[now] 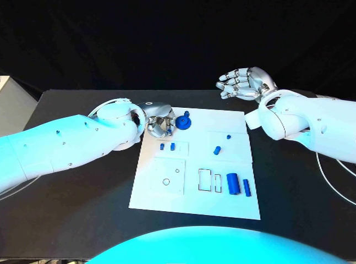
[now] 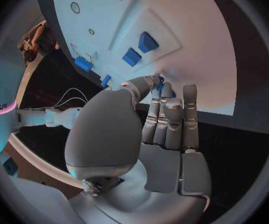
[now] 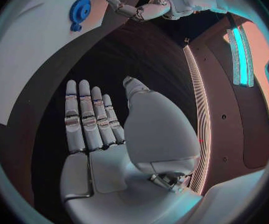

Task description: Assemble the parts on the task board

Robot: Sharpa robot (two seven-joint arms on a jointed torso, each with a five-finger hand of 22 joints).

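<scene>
My left hand (image 1: 160, 122) seems to pinch a small blue part (image 2: 160, 81) near the blue gear (image 1: 183, 120); I'd seat it slowly. Right hand (image 1: 245, 82) hangs empty, fingers loose.

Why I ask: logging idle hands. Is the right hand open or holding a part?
Open. The right hand holds nothing in its wrist view, fingers straight and side by side, thumb apart, over the black table beside the board.

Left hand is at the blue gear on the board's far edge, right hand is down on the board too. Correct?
Not quite. The left hand is at the blue gear on the task board, but the right hand is not on the board: the head view shows it beyond the far edge, holding nothing, and the right wrist view shows it over bare black table.
</scene>
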